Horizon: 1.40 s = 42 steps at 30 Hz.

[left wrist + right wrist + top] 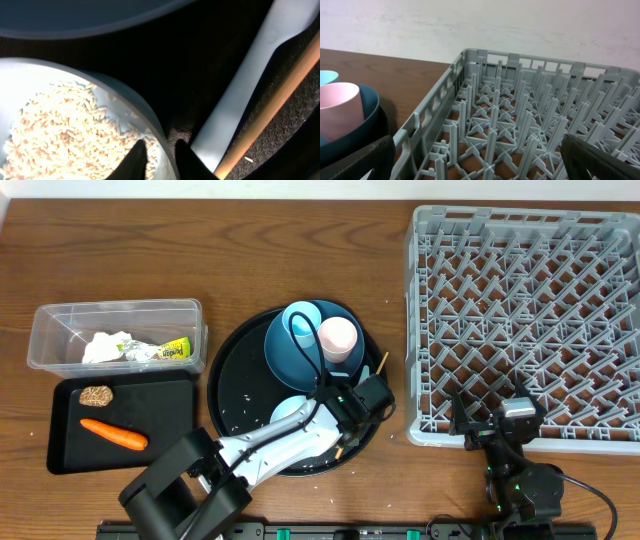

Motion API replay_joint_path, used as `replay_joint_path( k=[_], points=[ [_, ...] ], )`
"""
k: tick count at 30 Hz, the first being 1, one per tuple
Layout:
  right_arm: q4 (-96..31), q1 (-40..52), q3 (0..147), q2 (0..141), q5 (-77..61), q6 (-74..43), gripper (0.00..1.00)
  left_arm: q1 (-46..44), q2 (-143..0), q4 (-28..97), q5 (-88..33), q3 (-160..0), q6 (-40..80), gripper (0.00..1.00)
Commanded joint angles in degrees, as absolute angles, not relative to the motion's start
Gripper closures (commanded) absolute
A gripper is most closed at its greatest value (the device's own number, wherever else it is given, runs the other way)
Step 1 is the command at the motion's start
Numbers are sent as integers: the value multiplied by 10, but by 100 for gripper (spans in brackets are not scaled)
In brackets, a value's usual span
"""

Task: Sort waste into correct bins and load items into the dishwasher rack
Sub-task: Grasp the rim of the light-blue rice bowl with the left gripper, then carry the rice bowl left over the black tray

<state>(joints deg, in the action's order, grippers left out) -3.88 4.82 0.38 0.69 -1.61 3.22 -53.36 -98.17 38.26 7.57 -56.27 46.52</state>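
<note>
Pinching white bowl (152, 120) rim with left fingers (136, 159), one inside, one outside, likely for tipping rice (65, 130) out | located on round black tray (230, 370), beside white utensil (240, 85) | holding right fingers (365, 160) wide apart, empty, by rack (440, 95), ready for loading

Overhead: the left arm (260, 450) covers most of the white bowl (285, 412) and the middle of the wooden chopstick (382, 362); the dishwasher rack (520, 310) runs off the right edge. Left wrist: bowl, dark blue plate (90, 17), white plastic utensil (240, 85) and chopstick are all cut by the frame, and of the left gripper (161, 161) only two fingertips (136, 159) show, at the bottom edge. Right wrist: the right gripper (477, 150) fingers (355, 160) are dark blurs clipped at the bottom corners; pink cup (337, 112) cut at left, light blue cup (326, 76) a sliver.
</note>
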Motion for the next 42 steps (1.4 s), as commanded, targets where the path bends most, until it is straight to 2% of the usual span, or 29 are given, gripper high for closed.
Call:
replay_joint_path(
  k=[1, 2, 5, 11, 21, 27, 35, 42],
  points=[
    [-41, 45, 3, 6, -19, 37, 1, -535, -985, 382, 91, -555, 466, 81],
    [-41, 45, 3, 6, -19, 37, 1, -535, -985, 382, 93, -555, 466, 81],
    [-41, 45, 3, 6, -19, 37, 1, -535, -985, 382, 96, -555, 466, 94],
    [-41, 45, 3, 6, -19, 37, 1, -533, -982, 389, 98, -557, 452, 94],
    [-41, 45, 3, 6, -19, 37, 1, -522, -930, 451, 102, -571, 310, 94],
    [-41, 45, 3, 6, -19, 37, 1, -493, -868, 484, 101, -571, 300, 94],
    [-41, 45, 3, 6, -19, 37, 1, -413, -769, 529, 101, -571, 264, 94],
    [-41, 45, 3, 6, -19, 37, 1, -275, -685, 551, 37, -571, 185, 94]
  ],
)
